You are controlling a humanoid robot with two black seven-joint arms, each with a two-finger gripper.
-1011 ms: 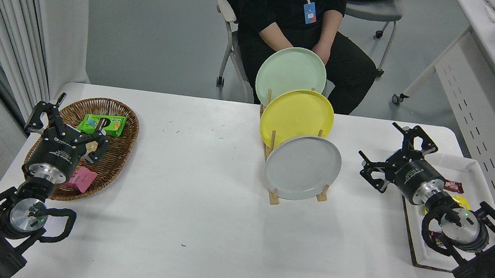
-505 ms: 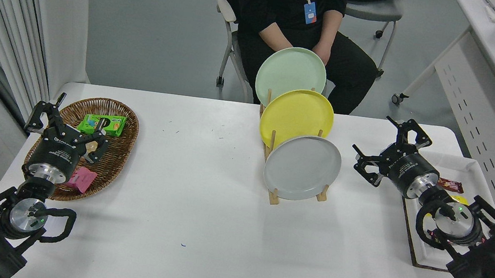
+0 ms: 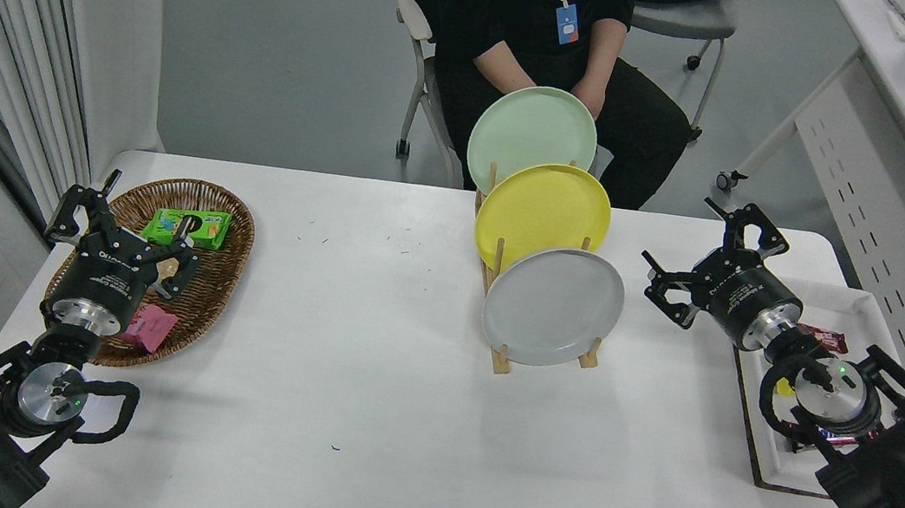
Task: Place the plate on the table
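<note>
Plate (image 3: 552, 306) is untouched, standing upright in the front slot of the wooden rack (image 3: 502, 357) on the white tabletop (image 3: 361, 417). Right claw (image 3: 701, 260), jaws spread and empty, has edged up and left, now near the rim: probably an approach. Left claw (image 3: 121, 232) sits parked, open, over the basket (image 3: 235, 212).

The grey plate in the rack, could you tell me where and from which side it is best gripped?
Probably the upper right rim of the grey plate, from the right, where the open right gripper already is. It stands on edge, frontmost in the wooden rack, so the rim there is exposed.
</note>
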